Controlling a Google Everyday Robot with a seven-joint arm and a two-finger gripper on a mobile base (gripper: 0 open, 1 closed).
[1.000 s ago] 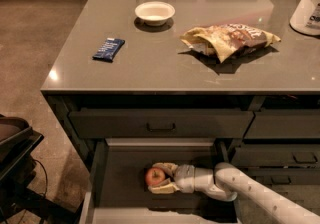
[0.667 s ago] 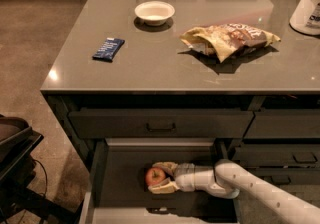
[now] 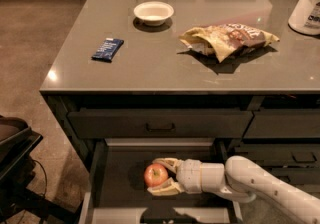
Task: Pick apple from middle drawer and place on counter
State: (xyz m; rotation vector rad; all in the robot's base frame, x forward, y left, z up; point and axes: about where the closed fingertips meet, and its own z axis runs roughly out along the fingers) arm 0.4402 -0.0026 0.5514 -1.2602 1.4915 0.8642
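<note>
Over the open drawer [image 3: 117,180], low in the view, the apple [image 3: 156,174] is held up above the middle of the dark floor, red with a pale patch on top. The tool [image 3: 154,177] is holding it, its two tan fingers [image 3: 169,164] pressing on the apple from the far and near sides. The apple is hanging clear of the drawer floor. The white arm [image 3: 260,188] is reaching in from the lower right, crossing the drawer's right edge. Just above, the top drawer [image 3: 160,124] is sitting closed under the desk [image 3: 150,70]. On the desk, a blue packet [image 3: 107,49] is lying near the left edge, a white bowl [image 3: 153,12] is standing farther back, a crumpled bag [image 3: 227,39] is lying to the right of the bowl, and a white tub [image 3: 306,5] is standing at the far right edge.
</note>
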